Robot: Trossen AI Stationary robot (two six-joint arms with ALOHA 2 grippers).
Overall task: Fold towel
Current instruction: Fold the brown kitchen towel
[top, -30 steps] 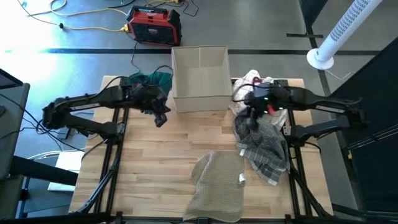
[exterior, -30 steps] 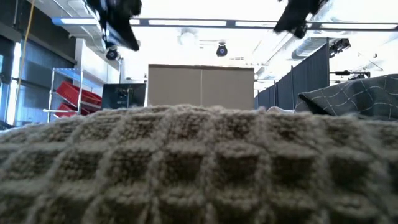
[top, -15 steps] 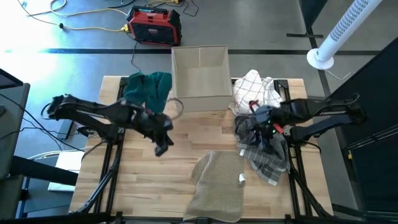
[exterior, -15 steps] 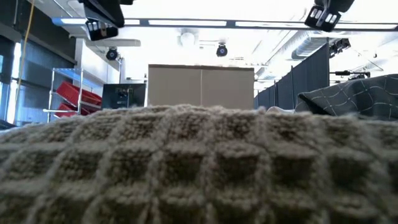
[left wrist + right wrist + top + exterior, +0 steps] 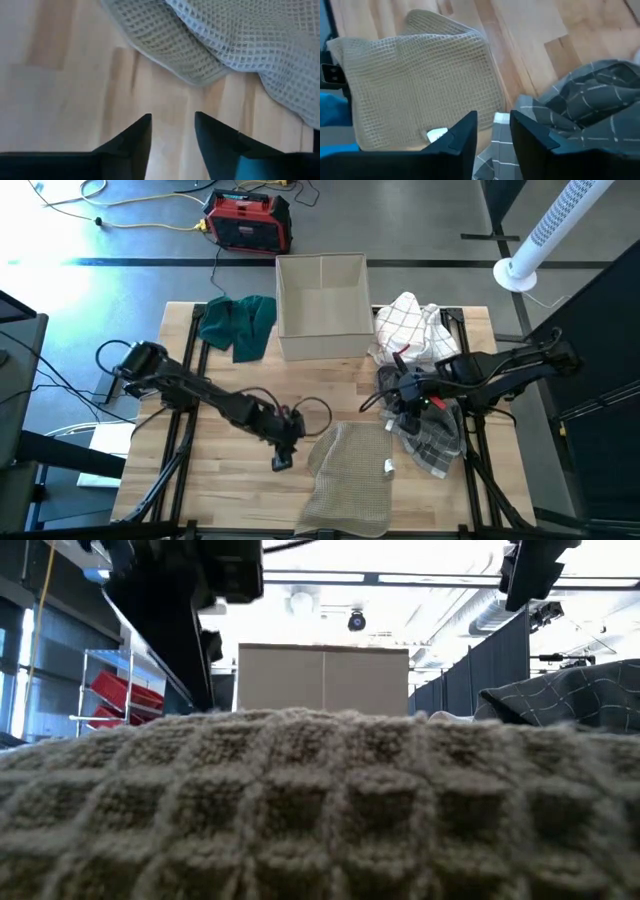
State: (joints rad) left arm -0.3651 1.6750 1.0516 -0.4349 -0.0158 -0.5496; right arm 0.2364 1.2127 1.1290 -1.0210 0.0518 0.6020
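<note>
1. Your beige waffle-weave towel (image 5: 347,476) lies rumpled at the near edge of the wooden counter (image 5: 230,480), one end draping over that edge; a small white tag shows on its right side

2. Your left gripper (image 5: 283,457) sits low, just beside the towel's left edge, fingers parted a little with nothing between them; its wrist view shows bare wood under the tips and the towel hem just ahead

3. Your right gripper (image 5: 412,418) hangs over the grey plaid cloth (image 5: 432,438), just right of the towel, also slightly parted and empty

4. Risk: if you close the right gripper where it is, you will likely catch the plaid cloth instead, since it lies just beside the towel's right side

5. Risk: the towel is bunched, so a pinch at the left hem could take two layers and fold it crooked

6. Risk: pulling toward the near edge could drag the overhanging part off the counter

7. The open cardboard box (image 5: 321,306), green cloth (image 5: 238,323) and white checked cloth (image 5: 412,326) sit at the far side, close together
</note>
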